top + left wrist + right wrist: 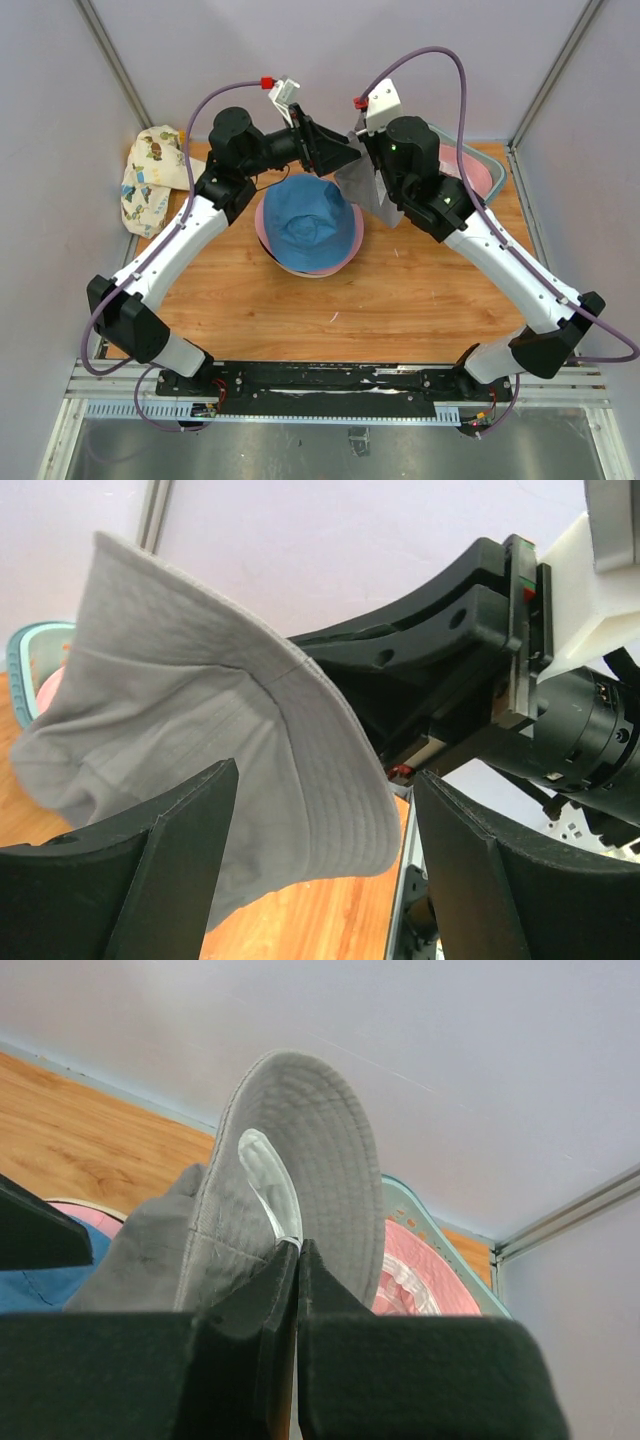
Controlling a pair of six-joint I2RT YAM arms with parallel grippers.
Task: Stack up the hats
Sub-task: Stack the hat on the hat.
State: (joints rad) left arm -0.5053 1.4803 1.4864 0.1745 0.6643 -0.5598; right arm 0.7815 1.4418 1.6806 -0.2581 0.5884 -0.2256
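The right claw (297,1245) is closed tight on the brim of the grey hat (200,710). It holds the hat in the air above the back part of the table (400,300), and the hat hangs down limp from the pinch. The crown side droops toward the middle of the table.

The left claw (325,770) is just beside it, facing the right claw. Its 2 fingers stand wide apart. In the left wrist view the grey brim hangs in the gap between them. It passes behind 1 finger and stays off the other, so the left claw does not grip the hat.

Below and a little in front of the 2 claws, the blue hat (305,222) sits crown up on the pink hat (335,265). Only the pink brim shows around it. This pile is near the middle of the table.

A patterned hat (150,185) lies at the back left edge, partly off the wood. The basket (452,1260) stands at the back right, behind the right arm, with a 2nd pink hat (478,175) inside.
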